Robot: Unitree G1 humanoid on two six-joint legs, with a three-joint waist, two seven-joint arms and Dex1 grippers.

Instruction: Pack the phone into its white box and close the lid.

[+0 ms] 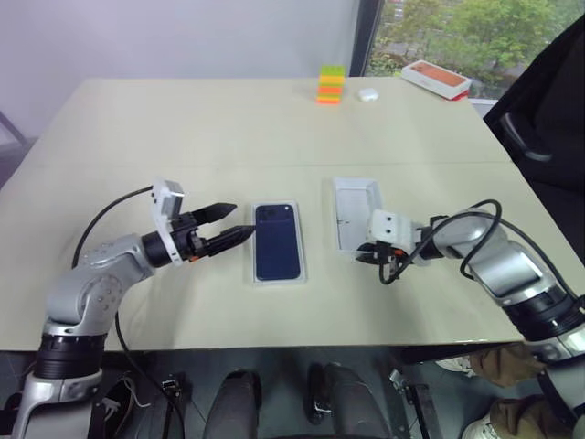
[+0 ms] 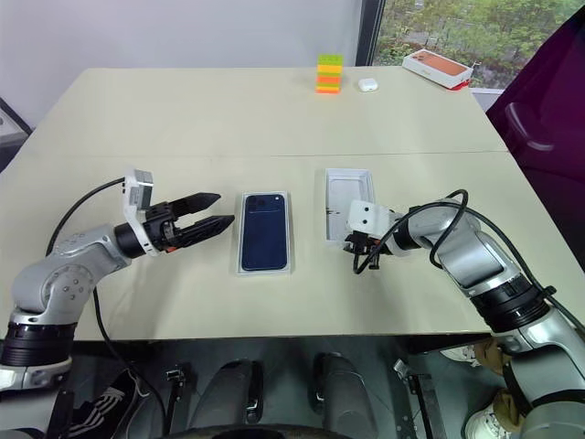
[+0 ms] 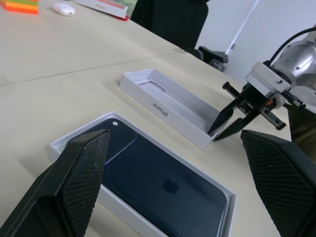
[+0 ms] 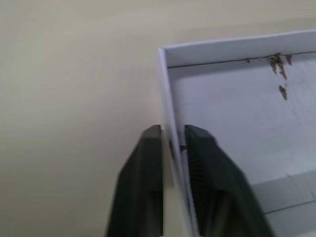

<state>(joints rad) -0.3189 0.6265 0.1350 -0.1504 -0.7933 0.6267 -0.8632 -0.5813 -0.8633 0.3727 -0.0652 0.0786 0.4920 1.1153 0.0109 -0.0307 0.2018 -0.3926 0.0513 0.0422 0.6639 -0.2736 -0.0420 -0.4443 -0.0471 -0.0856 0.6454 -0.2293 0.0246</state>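
Phone (image 1: 277, 240) lay in the white box (image 1: 257, 271) on the worktop (image 1: 183, 128), just off my wide-open left gripper (image 1: 232, 223). I saw my right gripper (image 4: 172, 148) pinching the lid (image 1: 356, 212) wall, beside the box.

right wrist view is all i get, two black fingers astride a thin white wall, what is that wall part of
Observer: The shallow white cardboard lid, lying open side up on the beige table; the right gripper pinches its near wall.
Operator: where's the phone
Observer: The slim dark navy phone already lies in the white box tray, left of the lid.
Operator: left arm busy?
Observer: No, the left gripper hovers open beside the tray.
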